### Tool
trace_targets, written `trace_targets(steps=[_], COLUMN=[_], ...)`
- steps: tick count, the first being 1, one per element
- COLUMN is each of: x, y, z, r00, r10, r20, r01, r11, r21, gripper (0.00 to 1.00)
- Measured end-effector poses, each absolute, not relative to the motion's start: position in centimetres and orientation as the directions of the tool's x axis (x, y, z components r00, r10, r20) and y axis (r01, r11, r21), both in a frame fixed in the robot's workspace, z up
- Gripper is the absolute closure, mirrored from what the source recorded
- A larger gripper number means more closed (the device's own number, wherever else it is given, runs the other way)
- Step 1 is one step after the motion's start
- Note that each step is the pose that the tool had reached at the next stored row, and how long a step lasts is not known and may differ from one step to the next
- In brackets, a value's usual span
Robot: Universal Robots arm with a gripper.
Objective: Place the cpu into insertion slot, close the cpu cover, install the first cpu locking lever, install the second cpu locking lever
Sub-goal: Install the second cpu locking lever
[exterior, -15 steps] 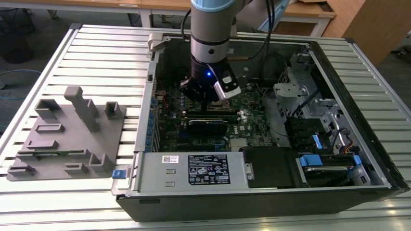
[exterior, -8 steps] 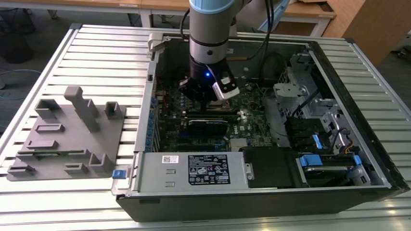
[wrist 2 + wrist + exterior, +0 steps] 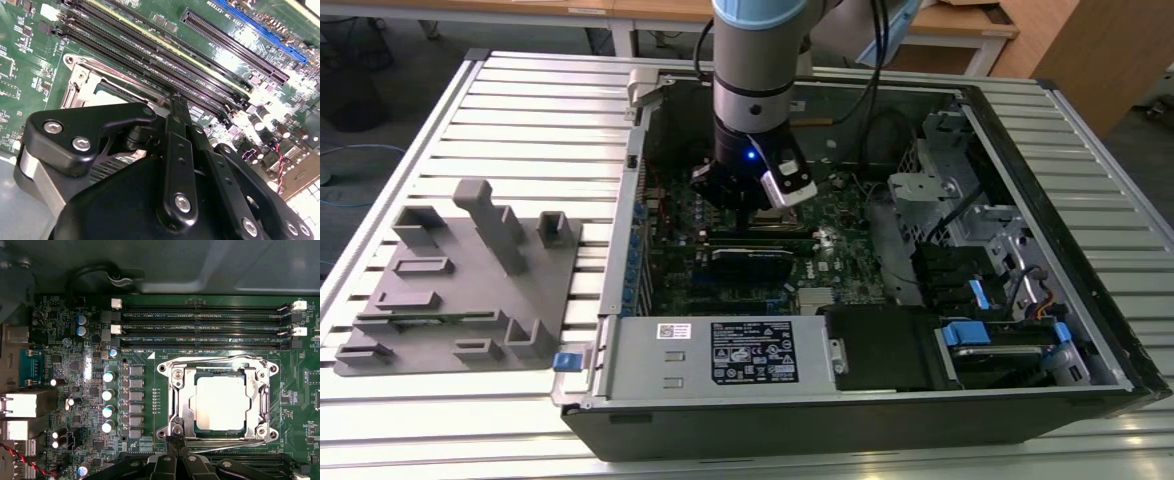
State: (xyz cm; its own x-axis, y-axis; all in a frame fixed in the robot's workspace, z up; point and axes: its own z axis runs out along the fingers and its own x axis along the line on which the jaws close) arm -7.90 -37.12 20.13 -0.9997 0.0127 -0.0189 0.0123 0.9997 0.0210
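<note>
Behind the fingers (image 3: 176, 107), the cpu cover (image 3: 82, 85) sits half hidden.

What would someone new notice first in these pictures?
The robot arm reaching down into the open computer case at the centre of the exterior view. In the first wrist view, the cpu sits bright in its socket under the cpu cover, with the pincer at the frame's edge.

cpu (image 3: 221, 402) top: bright smooth metal. cpu cover (image 3: 182, 402): shiny bare steel. Hand (image 3: 176, 102): matt black. Bench (image 3: 520, 100): ribbed silvery metal slats.
</note>
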Motion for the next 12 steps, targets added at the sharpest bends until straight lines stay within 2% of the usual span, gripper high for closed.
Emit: trace_targets(steps=[12], x=[-7.90], y=[-37.54], z=[20.63], r00=[-1.000], r10=[0.013], r20=[-0.019], r01=[0.012], r11=[1.000], r21=[0.028], gripper=[0.89])
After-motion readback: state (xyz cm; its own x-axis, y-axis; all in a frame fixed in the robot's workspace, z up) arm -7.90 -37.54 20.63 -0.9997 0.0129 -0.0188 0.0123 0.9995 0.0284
